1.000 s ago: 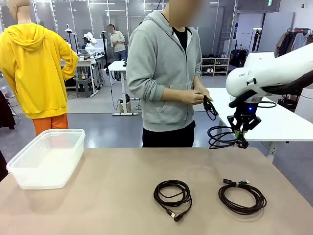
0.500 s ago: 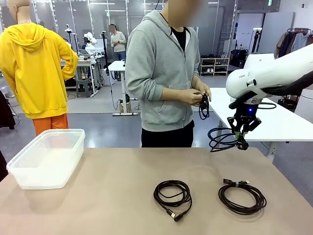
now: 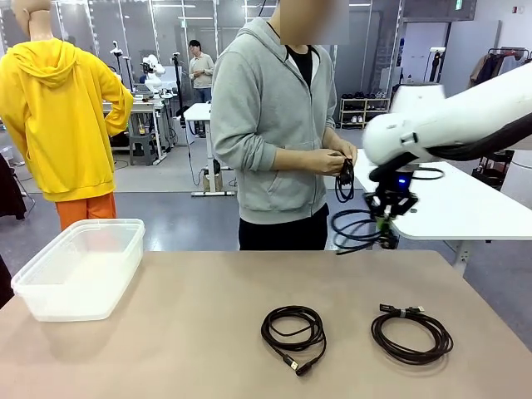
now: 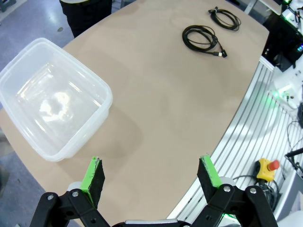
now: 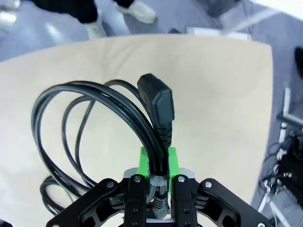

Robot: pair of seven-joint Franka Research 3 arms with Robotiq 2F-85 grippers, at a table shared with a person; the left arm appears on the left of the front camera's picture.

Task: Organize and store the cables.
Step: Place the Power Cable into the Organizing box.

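My right gripper [image 3: 387,233] hangs above the table's far right edge, shut on a coiled black cable [image 3: 356,230] that dangles to its left. In the right wrist view the green pads [image 5: 143,161] pinch that cable [image 5: 93,100] just below its plug [image 5: 158,100]. Two more coiled cables lie on the table near the front: one in the middle [image 3: 293,327], one with a small tie to the right [image 3: 411,332]. The person's hands hold another cable [image 3: 345,179] at waist height. My left gripper [image 4: 151,172] is open, high over the table's left end, with nothing between its fingers.
A clear plastic bin [image 3: 50,301] [image 4: 106,98] stands empty at the table's left end, also below my left gripper. The person stands at the far edge, close behind my right gripper. The two lying cables [image 4: 202,39] [image 4: 225,17] show far off in the left wrist view.
My right arm has moved left along the far edge, carrying the coiled cable with it. The person has drawn the hand-held cable in closer. The left gripper has stayed open.
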